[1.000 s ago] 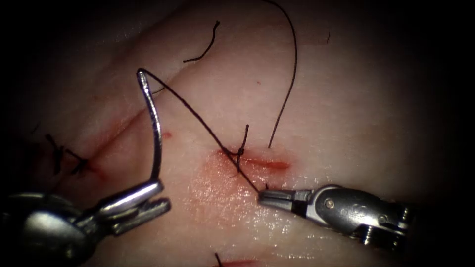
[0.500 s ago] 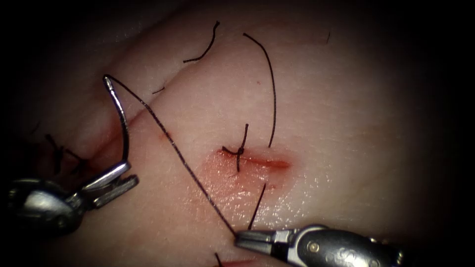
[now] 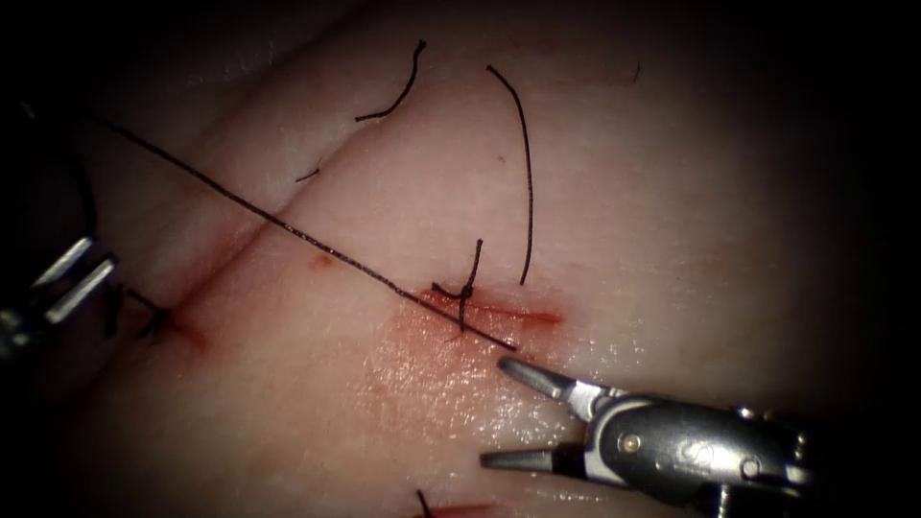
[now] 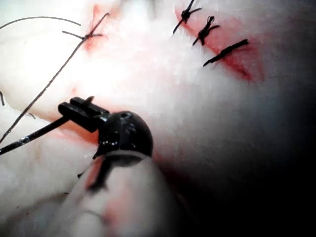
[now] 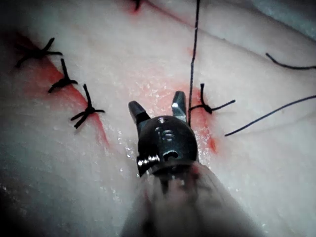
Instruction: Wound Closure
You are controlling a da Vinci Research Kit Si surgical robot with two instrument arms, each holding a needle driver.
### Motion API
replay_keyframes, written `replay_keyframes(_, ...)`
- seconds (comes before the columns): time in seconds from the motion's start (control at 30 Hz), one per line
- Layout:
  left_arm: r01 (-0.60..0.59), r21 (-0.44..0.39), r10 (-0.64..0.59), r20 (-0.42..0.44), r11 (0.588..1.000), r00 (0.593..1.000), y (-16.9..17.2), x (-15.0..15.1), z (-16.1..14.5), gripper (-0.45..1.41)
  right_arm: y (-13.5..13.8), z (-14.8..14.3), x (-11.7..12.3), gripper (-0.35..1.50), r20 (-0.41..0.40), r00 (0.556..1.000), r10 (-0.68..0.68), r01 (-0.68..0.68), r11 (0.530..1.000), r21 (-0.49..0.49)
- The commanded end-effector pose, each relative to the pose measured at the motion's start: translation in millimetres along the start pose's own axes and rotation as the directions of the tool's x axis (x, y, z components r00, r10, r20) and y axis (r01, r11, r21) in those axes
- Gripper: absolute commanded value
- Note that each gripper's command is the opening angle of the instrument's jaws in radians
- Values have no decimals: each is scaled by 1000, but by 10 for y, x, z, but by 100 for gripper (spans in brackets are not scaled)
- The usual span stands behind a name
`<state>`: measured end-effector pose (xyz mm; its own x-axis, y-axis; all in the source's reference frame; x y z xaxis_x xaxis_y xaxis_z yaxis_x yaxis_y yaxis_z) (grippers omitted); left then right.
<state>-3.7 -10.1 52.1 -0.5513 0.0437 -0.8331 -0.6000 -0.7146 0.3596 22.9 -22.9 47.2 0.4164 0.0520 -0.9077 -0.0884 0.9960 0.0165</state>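
My left tool (image 3: 69, 278) stands at the far left edge, left of the cut, its jaws shut on the needle (image 4: 34, 134) near one end. The needle is clear of the tissue. From it the thread (image 3: 288, 227) runs taut and slanting down to the knot (image 3: 467, 291) at the cut (image 3: 523, 317), which is wet with red fluid. The thread goes into the skin just past the knot. My right tool (image 3: 523, 419) sits below and right of the knot, jaws wide open (image 5: 157, 106), holding nothing. The thread (image 5: 193, 59) passes beside one jaw.
A long loose strand (image 3: 526, 163) curves above the knot, and a short cut piece (image 3: 393, 91) lies further up. An older stitch (image 3: 153, 318) sits on the left part of the wound. Several tied stitches (image 5: 86, 111) lie on a second red cut (image 4: 227, 52).
My left tool carried the needle left and out to the edge, drawing the thread taut. My right tool, shut on the thread before, has opened and let it go.
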Motion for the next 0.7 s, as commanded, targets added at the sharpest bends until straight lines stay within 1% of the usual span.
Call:
replay_keyframes(0.03, -2, -1, 2, -6, 1000, 1000, 11, 0, 7, -45, 6, 8, -3, 128, 14, 1000, -19, 19, 1000, -14)
replay_keyframes(0.1, -5, -7, 5, -21, 1000, 1000, 17, 5, 11, -45, 6, 11, -9, 121, 31, 999, -38, 39, 999, -31)
replay_keyframes(0.2, -6, -10, 5, -36, 1000, 999, 24, 13, 15, -45, 4, 17, -20, 116, 63, 997, -40, 42, 998, -40)
replay_keyframes(0.27, -8, -15, 7, -39, 1000, 999, 27, 16, 15, -45, 6, 22, -27, 116, 77, 996, -38, 42, 998, -53)
replay_keyframes(0.5, -12, -39, 9, -71, 999, 997, 32, 27, 14, -45, 7, 41, -53, 105, 107, 993, -51, 56, 997, -48)
replay_keyframes(0.57, -14, -46, 10, -83, 999, 997, 34, 31, 14, -45, 6, 45, -56, 91, 112, 992, -54, 59, 997, -41)
replay_keyframes(0.6, -14, -47, 10, -85, 999, 996, 35, 32, 14, -45, 6, 46, -57, 81, 110, 992, -55, 59, 997, -40)
replay_keyframes(0.63, -16, -53, 12, -90, 998, 996, 36, 34, 14, -45, 7, 47, -58, 61, 106, 993, -55, 59, 998, -38)
replay_keyframes(0.67, -17, -54, 12, -92, 998, 996, 38, 35, 15, -45, 7, 47, -58, 27, 110, 992, -56, 60, 998, -33)
replay_keyframes(0.7, -19, -60, 13, -98, 998, 995, 39, 37, 15, -45, 6, 47, -58, -21, 111, 992, -58, 60, 998, -22)
